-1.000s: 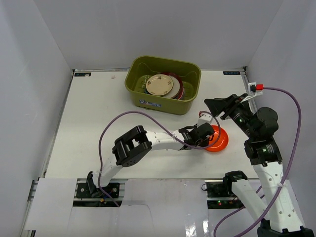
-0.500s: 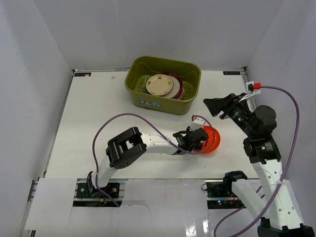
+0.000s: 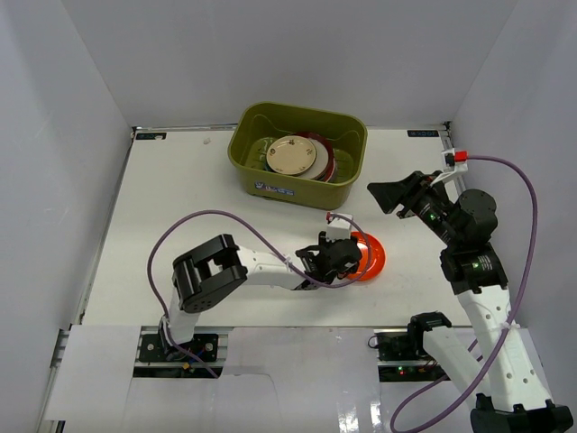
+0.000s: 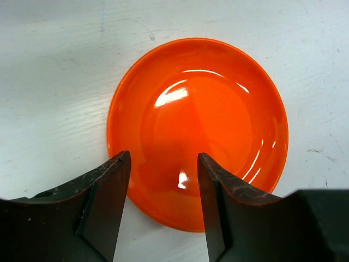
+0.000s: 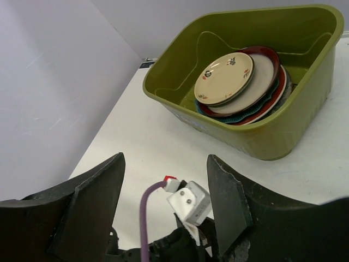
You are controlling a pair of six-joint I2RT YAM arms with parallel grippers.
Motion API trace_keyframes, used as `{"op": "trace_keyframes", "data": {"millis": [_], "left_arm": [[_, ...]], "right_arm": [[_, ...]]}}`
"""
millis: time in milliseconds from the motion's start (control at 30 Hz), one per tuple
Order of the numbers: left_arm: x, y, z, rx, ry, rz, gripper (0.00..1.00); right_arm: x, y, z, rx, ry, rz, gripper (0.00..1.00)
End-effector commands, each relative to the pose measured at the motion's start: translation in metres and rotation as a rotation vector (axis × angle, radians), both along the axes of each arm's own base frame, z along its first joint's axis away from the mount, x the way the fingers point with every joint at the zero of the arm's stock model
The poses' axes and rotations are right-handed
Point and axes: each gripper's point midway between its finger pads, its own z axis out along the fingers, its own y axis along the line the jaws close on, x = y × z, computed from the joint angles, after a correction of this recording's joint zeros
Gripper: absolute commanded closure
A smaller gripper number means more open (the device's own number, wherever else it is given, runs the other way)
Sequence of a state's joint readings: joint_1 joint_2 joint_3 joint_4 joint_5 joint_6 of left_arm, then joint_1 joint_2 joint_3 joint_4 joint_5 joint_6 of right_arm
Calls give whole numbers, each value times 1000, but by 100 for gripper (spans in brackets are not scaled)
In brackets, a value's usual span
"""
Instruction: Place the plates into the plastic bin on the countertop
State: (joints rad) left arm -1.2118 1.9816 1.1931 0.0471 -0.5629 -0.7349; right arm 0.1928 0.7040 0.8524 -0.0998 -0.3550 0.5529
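The left jaws stand open, straddling the near rim of the orange plate [image 4: 207, 120], which lies flat on the counter [image 4: 49, 65] just ahead of them. The right jaws, open and empty, hang farther away. The bin [image 3: 311, 196] sits beyond the plate.

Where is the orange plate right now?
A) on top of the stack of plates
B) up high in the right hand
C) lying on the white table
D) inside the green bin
C: the orange plate lies on the white table under the open left hand, outside the green bin.
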Motion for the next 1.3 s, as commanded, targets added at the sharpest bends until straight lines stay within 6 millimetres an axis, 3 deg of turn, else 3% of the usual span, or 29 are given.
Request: {"op": "trace_keyframes", "data": {"millis": [0,167,233,533,667,700,800,900,1000,1033,1067,1100,1133,1167,1200,1233,1267], "left_arm": [[13,7,59,-135,-88,72,37],[14,33,72,-162,-141,120,35],[13,35,72,-166,-152,109,31],[15,17,5,0,-44,65,37],[29,23,-16,33,3,89,55],[29,23,-17,28,7,89,73],[29,19,-5,2,-6,75,100],[23,8,23,-47,-11,7,100],[19,6,75,-145,-49,-29,100],[19,8,92,-177,-66,-31,100],[19,12,110,-209,-87,-29,100],[20,20,148,-276,-131,-26,100],[29,28,167,-300,-163,-20,100],[35,35,183,-322,-180,-16,100],[46,43,213,-370,-205,-5,100],[68,60,219,-364,-208,35,100],[78,67,225,-365,-215,45,100]], "right_arm": [[-1,5,9,7,-50,30,33],[0,8,8,19,-48,46,33],[1,10,5,23,-37,52,33],[-1,10,5,26,-36,58,33],[-2,10,4,26,-38,57,33],[-2,10,4,25,-39,55,33],[-2,7,7,16,-52,38,33],[-1,-3,32,4,-101,-22,33],[-3,-10,58,-2,-159,-62,33],[-8,-14,81,10,-211,-82,33],[-11,-16,92,15,-235,-90,33],[-15,-19,102,23,-260,-101,33],[-23,-23,122,38,-314,-116,33],[-27,-25,129,47,-334,-125,33],[-30,-27,136,53,-353,-134,33],[-34,-31,142,58,-376,-152,34],[-35,-33,145,60,-389,-160,34]]}}
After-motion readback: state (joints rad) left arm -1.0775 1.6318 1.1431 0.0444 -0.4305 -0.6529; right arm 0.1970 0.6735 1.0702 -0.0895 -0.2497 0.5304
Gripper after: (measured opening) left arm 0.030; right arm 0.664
